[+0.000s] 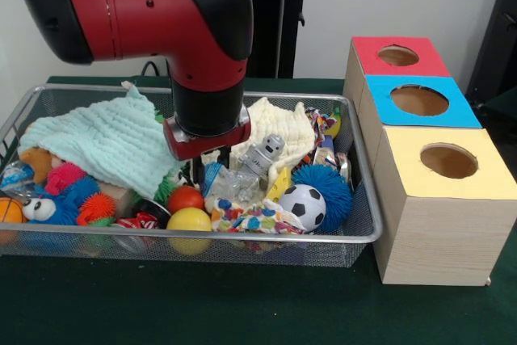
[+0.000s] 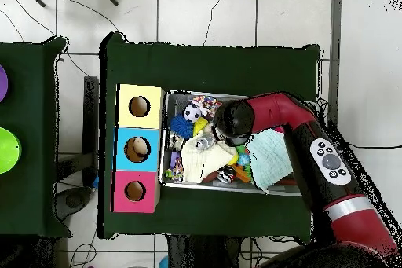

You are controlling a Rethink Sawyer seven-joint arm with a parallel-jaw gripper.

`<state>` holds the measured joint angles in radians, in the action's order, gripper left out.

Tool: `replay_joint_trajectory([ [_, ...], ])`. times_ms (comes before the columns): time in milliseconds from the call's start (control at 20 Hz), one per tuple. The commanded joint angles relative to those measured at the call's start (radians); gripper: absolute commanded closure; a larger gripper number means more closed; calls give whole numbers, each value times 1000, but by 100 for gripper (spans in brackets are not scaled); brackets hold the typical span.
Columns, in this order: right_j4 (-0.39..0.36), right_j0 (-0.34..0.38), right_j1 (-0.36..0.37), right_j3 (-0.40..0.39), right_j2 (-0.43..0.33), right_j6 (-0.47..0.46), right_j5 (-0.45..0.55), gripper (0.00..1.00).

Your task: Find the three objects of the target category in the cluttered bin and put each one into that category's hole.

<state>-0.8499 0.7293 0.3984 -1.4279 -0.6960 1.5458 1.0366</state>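
arm (image 1: 161, 14) low over the bin (image 1: 355, 236) — tool hidden among toys

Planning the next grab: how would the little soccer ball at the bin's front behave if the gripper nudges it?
The soccer ball is round and smooth, so it would probably roll. It sits against the spiky blue ball and the mesh bin wall, which may stop it.

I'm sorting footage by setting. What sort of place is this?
Probably a robotics lab: a red robot arm over a wire bin of toys, a three-hole sorting box, and loose cables on a tiled floor.
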Motion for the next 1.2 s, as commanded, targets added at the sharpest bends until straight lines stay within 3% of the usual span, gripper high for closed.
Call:
replay_joint_trajectory([
  [50, -51, 66, 2, -49, -22, -348, -93, 100],
  [550, 131, 169, 236, -233, -162, -363, 48, 100],
  [850, 202, 151, 293, -256, -192, -296, 107, 100],
  [1200, 257, 69, 322, -233, -174, -194, 143, 100],
])
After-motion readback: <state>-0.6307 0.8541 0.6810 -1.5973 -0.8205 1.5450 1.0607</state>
